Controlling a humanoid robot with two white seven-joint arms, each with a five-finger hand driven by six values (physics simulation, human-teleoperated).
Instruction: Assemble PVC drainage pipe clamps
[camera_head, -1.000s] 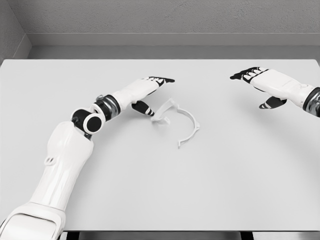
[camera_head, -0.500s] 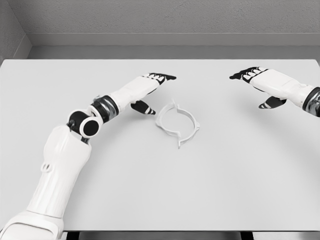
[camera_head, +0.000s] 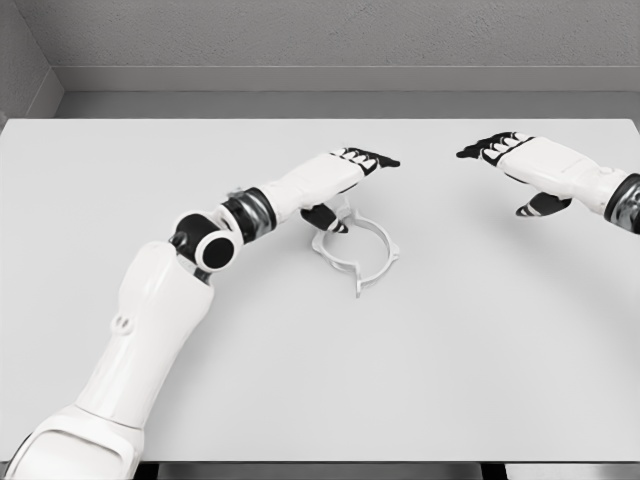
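The white plastic two-half pipe clamp ring (camera_head: 354, 247) lies flat on the pale grey table (camera_head: 450, 350), just below the left hand (camera_head: 338, 180), whose fingers (camera_head: 372, 158) reach out flat above the ring's far edge, thumb turned down near its left flange, holding nothing. The right hand (camera_head: 520, 160) hovers well apart, fingers extended, empty. To seat the halves well, press the flanges squarely together without sliding the ring. No writing or brand shows.
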